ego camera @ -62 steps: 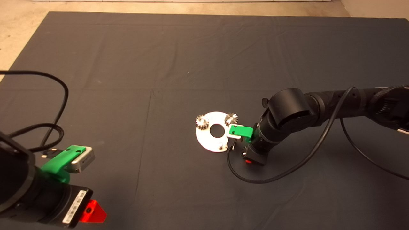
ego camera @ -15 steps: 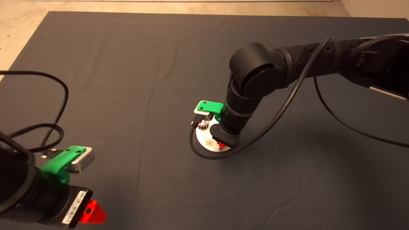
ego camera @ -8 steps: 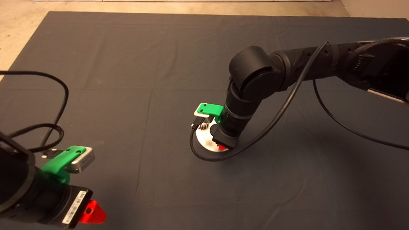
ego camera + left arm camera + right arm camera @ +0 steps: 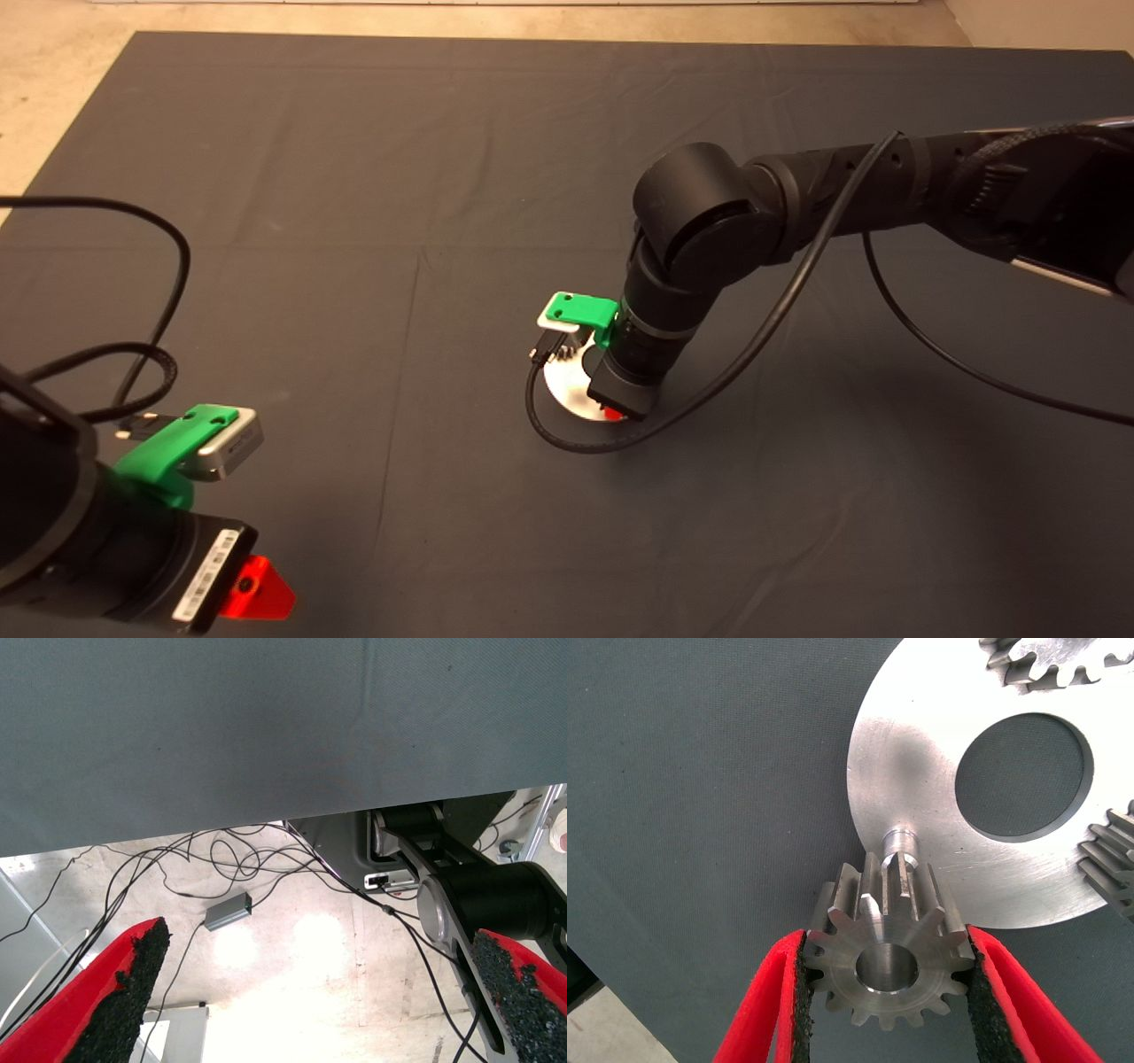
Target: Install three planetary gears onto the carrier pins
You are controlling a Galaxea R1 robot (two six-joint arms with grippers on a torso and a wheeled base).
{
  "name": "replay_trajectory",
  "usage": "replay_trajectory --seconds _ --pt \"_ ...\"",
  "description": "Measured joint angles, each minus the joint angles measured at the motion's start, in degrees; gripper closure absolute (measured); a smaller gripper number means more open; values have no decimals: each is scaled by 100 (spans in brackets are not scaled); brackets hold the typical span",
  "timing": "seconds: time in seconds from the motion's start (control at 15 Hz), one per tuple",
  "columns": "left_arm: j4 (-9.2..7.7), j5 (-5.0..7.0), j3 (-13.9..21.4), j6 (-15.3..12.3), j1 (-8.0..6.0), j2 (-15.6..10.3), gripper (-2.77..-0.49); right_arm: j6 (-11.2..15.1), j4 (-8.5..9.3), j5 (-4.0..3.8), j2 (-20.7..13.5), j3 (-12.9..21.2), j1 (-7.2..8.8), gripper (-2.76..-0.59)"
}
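The right tool [image 4: 886, 979] grips a toothed planetary gear [image 4: 888, 958] between its pads, just short of the bare carrier pin [image 4: 901, 840] on the silver disc [image 4: 921, 744]. Two gears [image 4: 1050, 656] sit beyond. The left tool [image 4: 319, 992] hangs wide, parked off the worktop.

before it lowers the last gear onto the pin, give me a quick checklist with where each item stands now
1. Grip: right gripper shut on third gear, pads on opposite teeth: ok.
2. Target free: bare pin upright on disc: ok.
3. Bore over pin: gear sits short of the pin, not yet above it: not ok.
4. Other two gears on the disc: ok; fully seated: cannot tell.
5. Left gripper parked at the lower left, out of the way: ok.
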Motion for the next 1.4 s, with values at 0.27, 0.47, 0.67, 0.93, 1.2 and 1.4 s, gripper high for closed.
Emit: replay_trajectory --seconds 0.27,0.47,0.67,0.93,1.2,1.4 --pt "0 0 0 1 0 0 -247 -2 -154 2 0 0 -66 -97" --pt "0 0 0 2 0 0 -247 -5 -308 0 0 0 -118 -97" --pt "0 0 0 7 0 0 -247 -5 -423 -2 0 0 -129 -97" --pt "2 0 0 44 0 0 -247 -5 -525 -2 0 0 -187 -96" --pt "0 1 0 50 0 0 -247 -8 -572 0 -5 0 -189 -97" --pt "2 0 0 52 0 -1 -247 -9 -589 -2 -21 0 -189 -96"
